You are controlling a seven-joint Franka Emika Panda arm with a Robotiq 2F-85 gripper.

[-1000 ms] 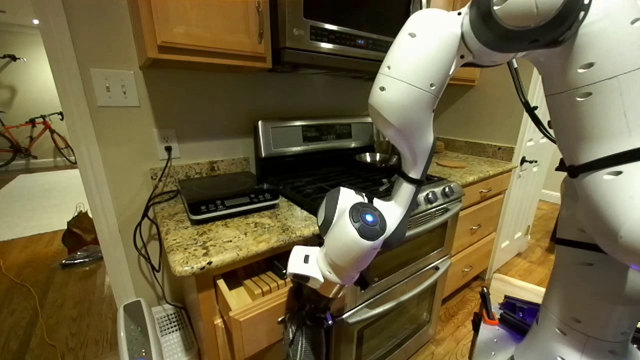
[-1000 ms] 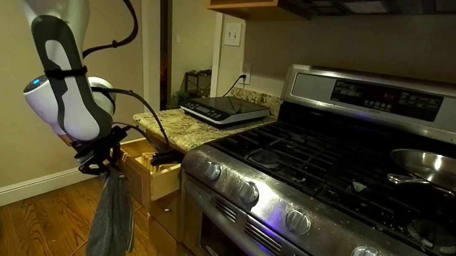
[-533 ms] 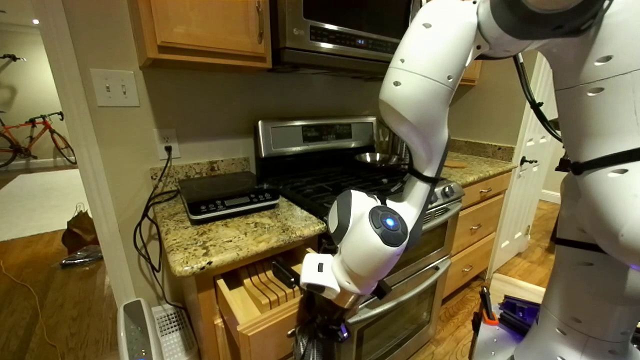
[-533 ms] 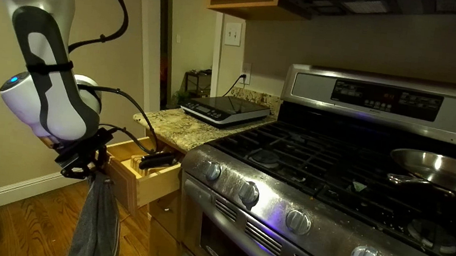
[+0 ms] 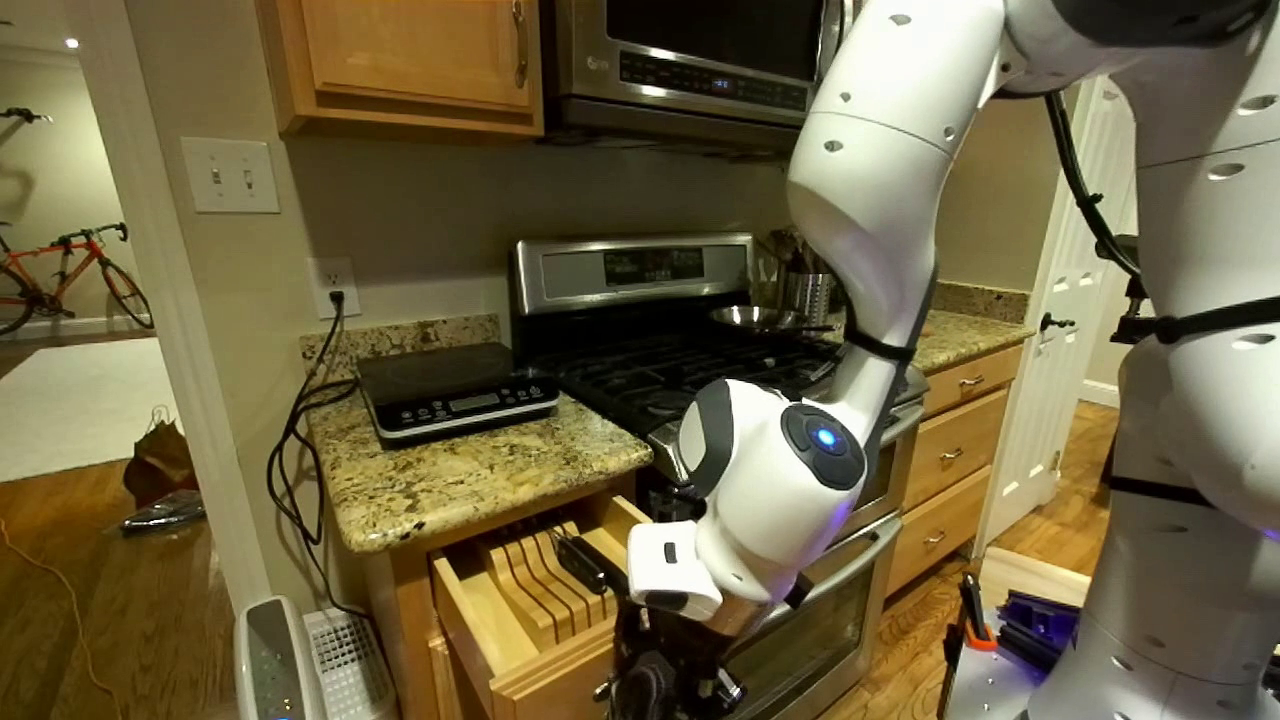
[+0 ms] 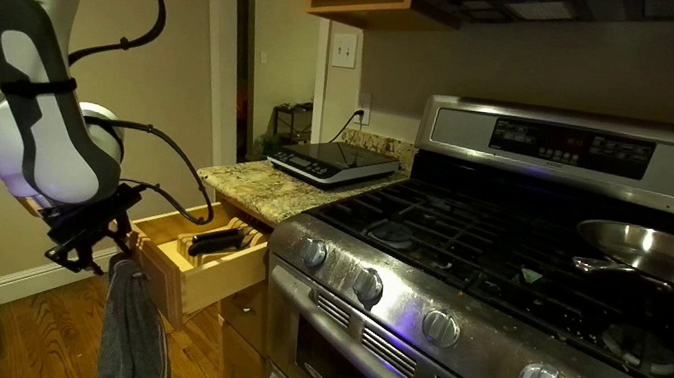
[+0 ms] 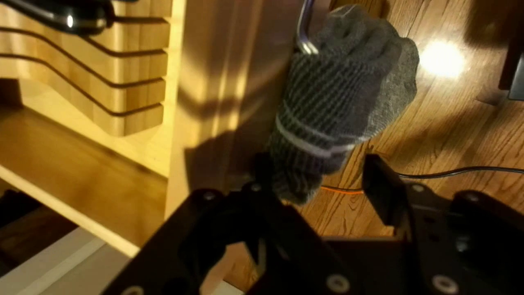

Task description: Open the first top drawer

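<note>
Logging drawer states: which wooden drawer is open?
The top drawer under the counter holding the portable cooktop: it is pulled out, its slotted wooden insert showing. The three drawers on the other side of the stove are shut.

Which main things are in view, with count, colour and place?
top drawer: 1, oak, open under counter
slotted insert: 1, tan, in drawer
tool handle: 1+, black, at insert
towel: 1, grey, at drawer's front
counter: 2 sections, speckled tan, flanking stove
portable cooktop: 1, black, on counter
stove: 1, silver and black, beside counter
pan: 1, silver, on stove
microwave: 1, silver and black, above stove
robot arm: 1, mostly white, by drawer
gripper: 1, black, open beside drawer
</note>
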